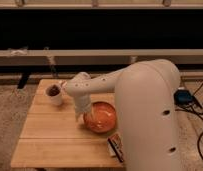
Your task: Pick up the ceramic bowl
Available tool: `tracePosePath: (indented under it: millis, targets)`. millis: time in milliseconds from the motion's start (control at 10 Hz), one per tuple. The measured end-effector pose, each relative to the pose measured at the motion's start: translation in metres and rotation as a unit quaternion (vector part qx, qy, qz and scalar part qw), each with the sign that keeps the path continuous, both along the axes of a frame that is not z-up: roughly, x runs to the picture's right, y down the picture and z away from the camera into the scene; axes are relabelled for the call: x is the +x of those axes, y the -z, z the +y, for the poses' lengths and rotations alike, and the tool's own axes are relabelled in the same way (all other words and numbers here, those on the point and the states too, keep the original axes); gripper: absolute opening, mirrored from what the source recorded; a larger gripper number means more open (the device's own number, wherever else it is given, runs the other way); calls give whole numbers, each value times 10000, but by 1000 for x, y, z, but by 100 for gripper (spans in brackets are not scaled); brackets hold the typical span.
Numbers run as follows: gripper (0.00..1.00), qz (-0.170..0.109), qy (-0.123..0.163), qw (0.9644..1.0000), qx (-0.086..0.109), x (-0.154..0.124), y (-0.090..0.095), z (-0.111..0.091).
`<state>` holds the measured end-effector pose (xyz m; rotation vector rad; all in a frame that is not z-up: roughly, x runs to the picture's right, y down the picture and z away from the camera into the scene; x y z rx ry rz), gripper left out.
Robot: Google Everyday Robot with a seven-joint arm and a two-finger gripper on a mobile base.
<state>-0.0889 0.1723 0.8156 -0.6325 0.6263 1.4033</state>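
Note:
The ceramic bowl (pixel 101 116) is round, shallow and glossy orange-red. It sits on the wooden table (pixel 45 135), right of centre. My white arm reaches from the right across the table. My gripper (pixel 83 116) hangs down at the bowl's left rim, with its tip at or just inside the rim. The lower part of the gripper merges with the bowl's edge.
A small white cup (pixel 55 93) with dark contents stands at the table's back left, close to my arm's wrist. A flat dark packet (pixel 115 147) lies at the front edge, right of the bowl. A dark wall and a rail run behind. Cables lie on the floor at the right.

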Motion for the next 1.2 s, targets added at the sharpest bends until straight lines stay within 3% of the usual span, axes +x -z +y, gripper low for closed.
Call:
tracePosePath:
  millis: [500,700,1200]
  targets:
    - [4,300,-19,9995,-59,11,8,-2]
    - [0,383,-44,9993,11,14,21,-14]
    - [3,375,12,9991,204,11,47,-36]
